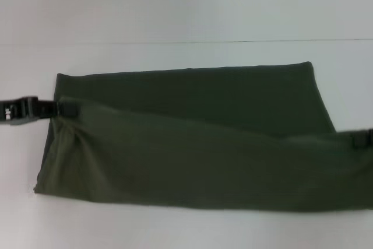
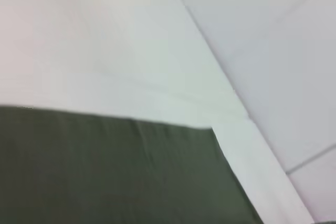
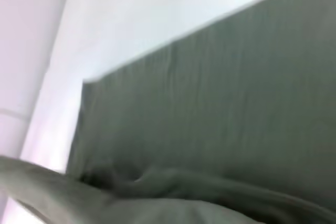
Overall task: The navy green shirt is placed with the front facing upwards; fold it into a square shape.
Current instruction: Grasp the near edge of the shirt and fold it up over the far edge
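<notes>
The left gripper (image 1: 65, 109) comes in from the left side of the head view, its fingers pressed together on a corner of the navy green shirt (image 1: 198, 138), pinching the raised cloth just where the near layer begins. The right gripper (image 1: 362, 138) shows only at the right border of that view, its dark tip against the shirt's lifted edge; its fingers are pinching the cloth.

The shirt lies on the white table (image 1: 175, 228) as a long band running across the head view, with no lettering showing. A lighter near layer is lifted and stretched between the two grippers, its upper edge slanting down from the left gripper toward the right one, over a darker flat layer behind it. The far edge of the flat layer is straight, with a clean corner at far right. The near edge sags toward the front of the table.

Bare table surrounds the cloth on the far side, on the left and along the front. The left wrist view shows a flat shirt corner (image 2: 212, 129) on the table (image 2: 105, 51); the right wrist view shows another (image 3: 84, 83).
</notes>
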